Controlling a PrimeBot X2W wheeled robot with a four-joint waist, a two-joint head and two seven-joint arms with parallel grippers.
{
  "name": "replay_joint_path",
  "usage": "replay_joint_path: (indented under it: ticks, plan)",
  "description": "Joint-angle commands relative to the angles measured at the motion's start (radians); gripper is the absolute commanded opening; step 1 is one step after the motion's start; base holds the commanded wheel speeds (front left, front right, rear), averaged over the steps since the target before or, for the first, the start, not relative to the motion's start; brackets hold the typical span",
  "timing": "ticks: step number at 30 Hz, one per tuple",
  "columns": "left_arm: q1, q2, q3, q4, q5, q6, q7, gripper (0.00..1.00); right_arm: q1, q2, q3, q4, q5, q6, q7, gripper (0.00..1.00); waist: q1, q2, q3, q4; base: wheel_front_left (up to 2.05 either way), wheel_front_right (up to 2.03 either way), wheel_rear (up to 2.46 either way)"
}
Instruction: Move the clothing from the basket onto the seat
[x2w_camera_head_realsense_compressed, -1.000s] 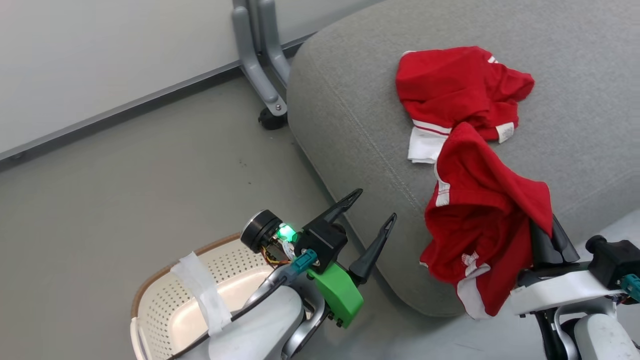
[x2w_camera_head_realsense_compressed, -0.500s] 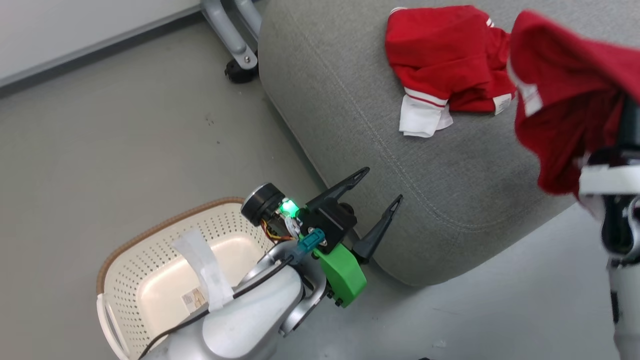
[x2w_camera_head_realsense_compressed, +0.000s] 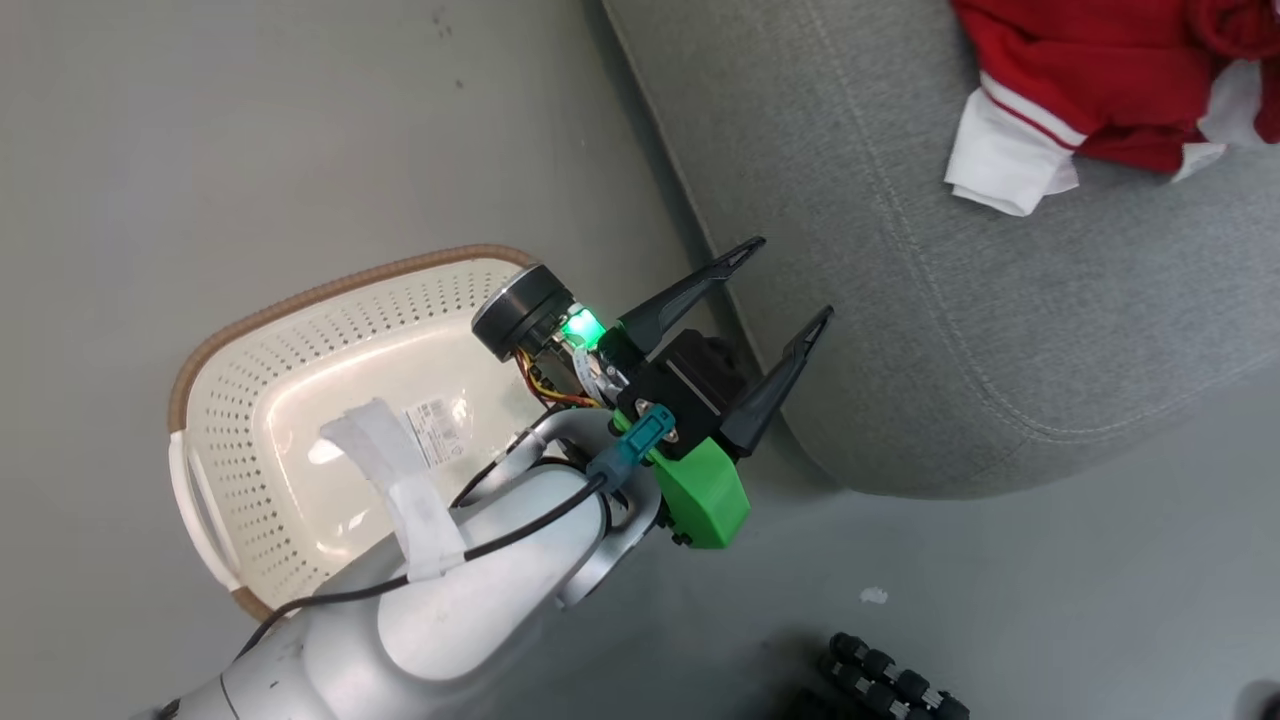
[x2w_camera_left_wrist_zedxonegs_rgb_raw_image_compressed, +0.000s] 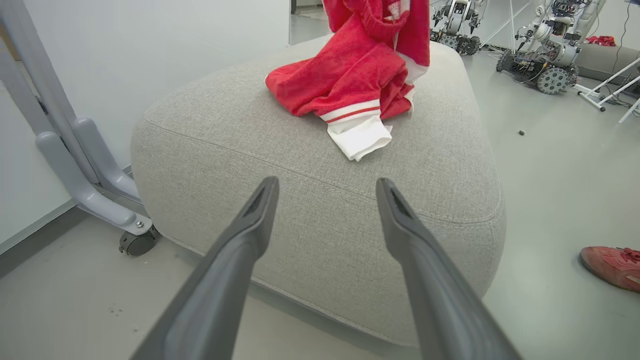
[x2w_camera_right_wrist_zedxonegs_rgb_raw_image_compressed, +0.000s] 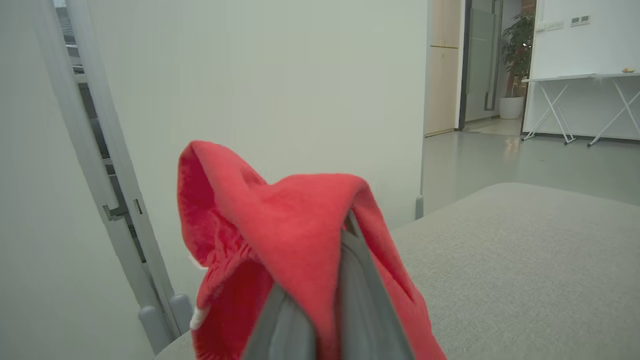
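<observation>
The cream basket (x2w_camera_head_realsense_compressed: 250, 400) stands on the floor at the left, holding just a paper label (x2w_camera_head_realsense_compressed: 435, 425). My left gripper (x2w_camera_head_realsense_compressed: 794, 278) hovers open between it and the grey seat (x2w_camera_head_realsense_compressed: 1000, 330), with nothing between its fingers (x2w_camera_left_wrist_zedxonegs_rgb_raw_image_compressed: 327, 184). One red piece of clothing (x2w_camera_left_wrist_zedxonegs_rgb_raw_image_compressed: 350, 80) with a white cuff lies on top of the seat (x2w_camera_left_wrist_zedxonegs_rgb_raw_image_compressed: 310, 210); the head view catches it at the upper right (x2w_camera_head_realsense_compressed: 1090, 80). My right gripper (x2w_camera_right_wrist_zedxonegs_rgb_raw_image_compressed: 345, 225) is shut on the second red garment (x2w_camera_right_wrist_zedxonegs_rgb_raw_image_compressed: 280, 220), which drapes over its fingers above the seat (x2w_camera_right_wrist_zedxonegs_rgb_raw_image_compressed: 525, 250).
A grey metal frame leg with a caster (x2w_camera_left_wrist_zedxonegs_rgb_raw_image_compressed: 100, 190) stands by the wall left of the seat. A red shoe (x2w_camera_left_wrist_zedxonegs_rgb_raw_image_compressed: 610, 265) lies on the floor to the right. Other wheeled robots (x2w_camera_left_wrist_zedxonegs_rgb_raw_image_compressed: 545, 60) are parked farther back. A black ridged part (x2w_camera_head_realsense_compressed: 890, 680) shows at the head view's bottom.
The head camera has swung down and left. My right gripper has lifted the red garment up over the seat and partly out of the head view. My left gripper has stayed open.
</observation>
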Motion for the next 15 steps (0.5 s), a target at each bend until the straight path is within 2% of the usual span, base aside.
replay_joint_path:
  ticks: [1, 2, 3, 4, 10, 15]
  plan:
    - [-0.022, 0.008, 0.005, -0.006, 0.005, 0.013, -0.005, 1.0, -0.023, 0.003, -0.016, 0.06, 0.0, 0.0, -0.002, 0.0, -0.0003, 0.0, 0.106, 0.098, 0.0, 0.0, 0.0]
    - [-0.024, 0.007, 0.007, -0.007, 0.006, 0.015, -0.009, 1.0, -0.035, 0.003, -0.019, 0.089, -0.014, 0.0, -0.002, 0.26, -0.0003, 0.0, 0.106, 0.103, 0.0, 0.0, 0.0]
    - [-0.023, 0.003, 0.009, -0.01, 0.005, 0.02, -0.014, 1.0, -0.049, 0.004, -0.025, 0.119, -0.032, 0.0, -0.002, 0.72, -0.0003, 0.0, 0.104, 0.11, 0.0, 0.0, 0.0]
    - [-0.02, -0.002, 0.011, -0.01, 0.002, 0.024, -0.02, 1.0, -0.056, 0.007, -0.036, 0.133, -0.046, 0.0, -0.002, 1.0, -0.0003, 0.0, 0.1, 0.114, 0.0, 0.0, 0.0]
    - [0.035, -0.022, 0.024, 0.012, -0.038, 0.032, -0.066, 1.0, 0.018, 0.089, -0.131, 0.116, -0.091, -0.001, -0.002, 1.0, -0.0003, 0.0, 0.018, 0.121, 0.0, 0.0, 0.0]
    - [0.101, -0.047, 0.077, 0.036, -0.125, 0.033, -0.143, 1.0, 0.153, 0.175, -0.111, 0.046, -0.107, 0.0, -0.002, 1.0, -0.0003, 0.0, -0.102, 0.128, 0.0, 0.0, 0.0]
